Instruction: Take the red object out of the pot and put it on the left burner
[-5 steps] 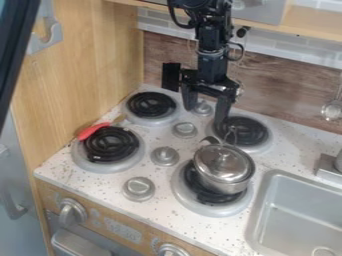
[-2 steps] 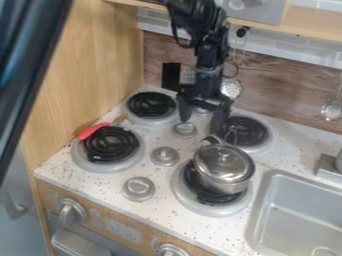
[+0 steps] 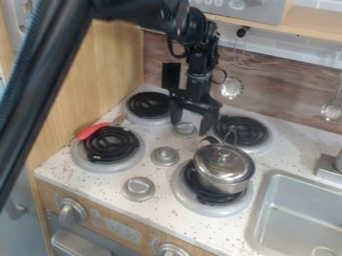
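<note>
Hand (image 3: 190, 128): over the rear middle of the speckled table (image 3: 170, 210), pointing down; fingers apart, nothing between them that I can make out. Contact with the surface below: cannot tell.

Red object (image 3: 93, 130): to the hand's left as the camera sees it, about level with the fingertips, well apart from them. Lies at a slant along the far edge of the left front burner (image 3: 111, 145). A small brown piece (image 3: 119, 119) sits by its end nearer the hand; whether the two are joined, cannot tell.

Pot (image 3: 230, 187): on the burner to the hand's right and nearer the camera. Lid (image 3: 222, 161) on top; contents hidden. Pot's handle (image 3: 209, 141) points back toward the hand, near its right-hand fingertip in the view.

Sink (image 3: 297, 215): farther out on that same side, beyond the pot.
</note>
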